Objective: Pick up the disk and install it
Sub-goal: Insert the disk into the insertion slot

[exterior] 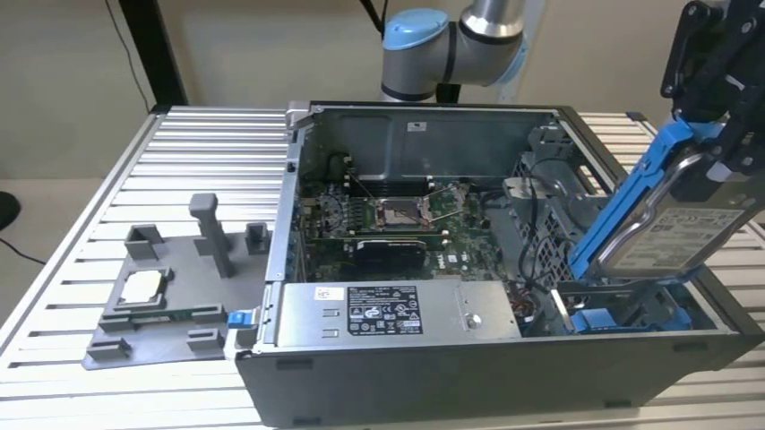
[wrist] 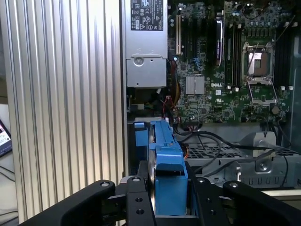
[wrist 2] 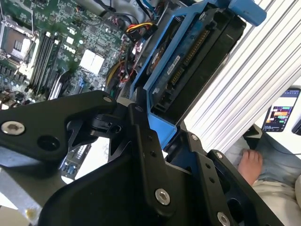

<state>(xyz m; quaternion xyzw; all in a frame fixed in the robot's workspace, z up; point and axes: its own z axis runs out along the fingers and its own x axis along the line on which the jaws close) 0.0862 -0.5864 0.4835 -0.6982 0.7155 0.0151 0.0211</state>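
Disk (exterior: 672, 235) hangs tilted, clamped edgewise in the pincer (wrist: 170, 200), over the open computer case (exterior: 478, 376), at its four o'clock corner in the exterior view.

Open computer case (exterior: 478, 381), motherboard (exterior: 321, 219), grey fixture (exterior: 156, 339), slatted table (exterior: 203, 161)

One disk (exterior: 669, 235), one computer case (exterior: 478, 376), one grey tray (exterior: 167, 339), one chip (exterior: 143, 287), perhaps one phone (wrist 2: 281, 112)

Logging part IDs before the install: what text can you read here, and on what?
Label on the disk: too small to read.
Stickers on the power supply: too small to read.
Phone screen: blurred, unreadable.
I can quote none of these reliably.
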